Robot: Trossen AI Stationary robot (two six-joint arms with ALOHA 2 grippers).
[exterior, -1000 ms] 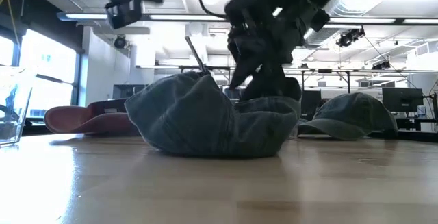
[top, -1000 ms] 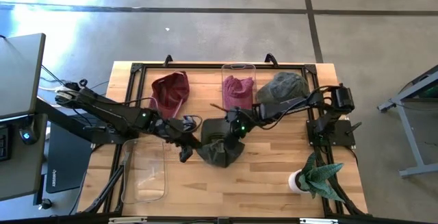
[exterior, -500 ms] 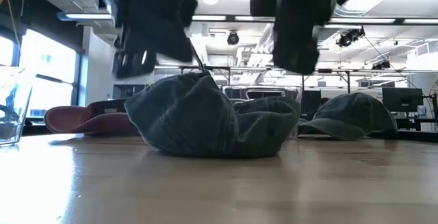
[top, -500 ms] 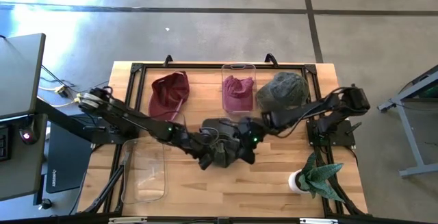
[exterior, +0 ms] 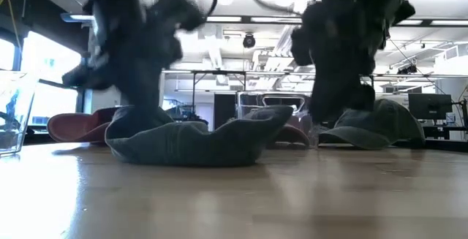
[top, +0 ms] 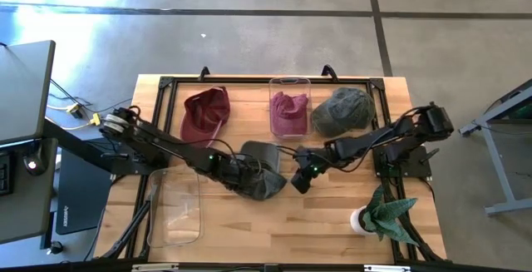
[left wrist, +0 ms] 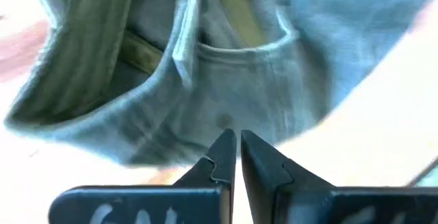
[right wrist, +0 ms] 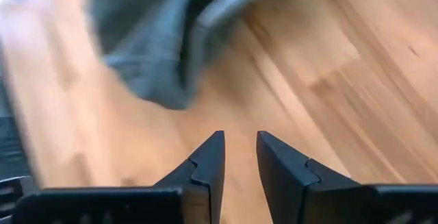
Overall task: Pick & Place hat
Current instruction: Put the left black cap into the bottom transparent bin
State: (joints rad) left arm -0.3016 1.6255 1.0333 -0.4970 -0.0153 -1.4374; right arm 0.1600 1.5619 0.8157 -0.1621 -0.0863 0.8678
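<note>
The hat [top: 262, 180] is lying flat and crumpled near the middle of the counter [top: 332, 222]. The left end effector [top: 237, 176] is moving just above the hat's 9 o'clock edge. Its fingers [left wrist: 220, 162] look pinched almost together, but it cannot be told if any cloth is caught between them. The right end effector [top: 301, 179] is just beside the hat at 3 o'clock, with a small gap between its fingers [right wrist: 209, 162] and nothing held.

The hat is soft and floppy. If only a thin fold is pinched, it could slip out when lifted. If it is dragged, it could bunch up or slide toward the clear bin [top: 176, 214] at 8 o'clock. The two arms are close, so they could bump.

The counter is pale wood with a black frame. Farther back, at 12 o'clock, a red hat [top: 205, 112], a purple hat [top: 288, 110] in a clear box and a green hat [top: 342, 110] are seen. A plant [top: 384, 214] is at 4 o'clock.

Beyond is a big room with ceiling lights, desks and screens.
</note>
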